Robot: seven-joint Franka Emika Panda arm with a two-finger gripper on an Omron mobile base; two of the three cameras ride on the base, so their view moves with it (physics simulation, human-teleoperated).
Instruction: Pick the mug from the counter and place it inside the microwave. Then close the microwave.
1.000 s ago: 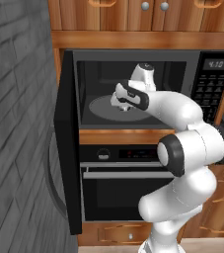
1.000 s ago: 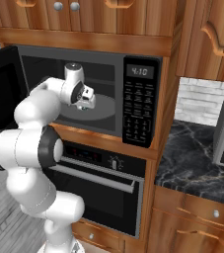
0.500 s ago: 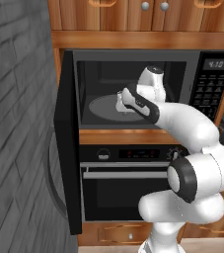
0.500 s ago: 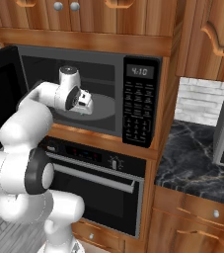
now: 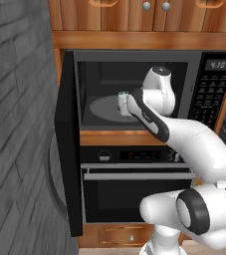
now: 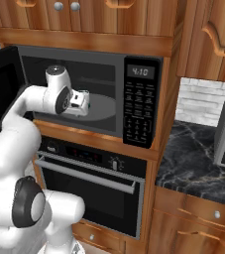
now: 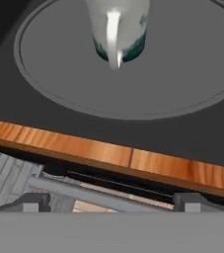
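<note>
With mug [image 7: 117,30] standing free on turntable [image 7: 192,84] inside microwave [image 6: 134,106] — gripper [image 7: 111,203] jaws wide apart, holding nothing. Back hand out straight (don't clip handle), then swing round to door [image 5: 67,149] — push shut.

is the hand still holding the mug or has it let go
Nothing is held. The hand is open and pulled back, and the mug stands free on the microwave turntable.
</note>
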